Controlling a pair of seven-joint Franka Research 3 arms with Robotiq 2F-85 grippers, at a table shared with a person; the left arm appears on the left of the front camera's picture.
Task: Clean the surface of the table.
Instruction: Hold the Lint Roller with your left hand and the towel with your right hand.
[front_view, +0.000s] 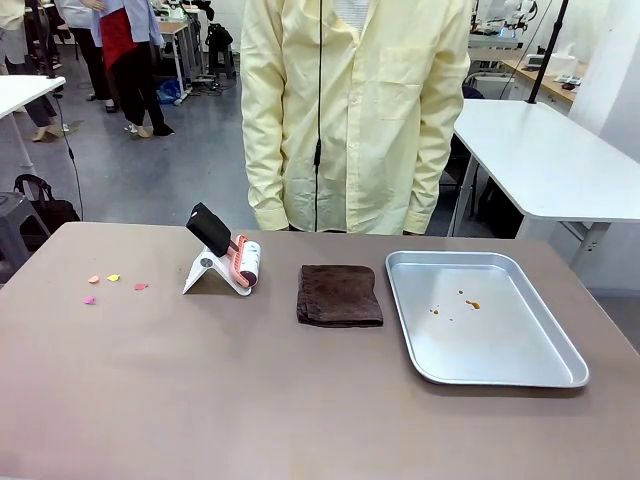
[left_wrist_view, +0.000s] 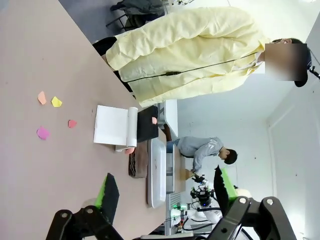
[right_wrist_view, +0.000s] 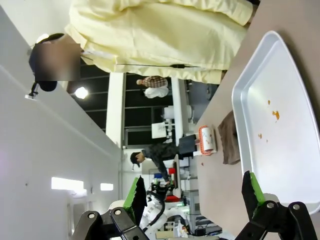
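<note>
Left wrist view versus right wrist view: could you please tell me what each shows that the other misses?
Left wrist: coloured paper scraps on the table, open left claw. Right wrist: orange specks in the metal tray, open right claw. Both: lint roller, brown cloth, tray, the person's yellow shirt.

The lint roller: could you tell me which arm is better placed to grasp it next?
Probably the left: the lint roller and paper scraps lie on the table's left half, ahead of the left tool; the right tool overlooks the tray.
</note>
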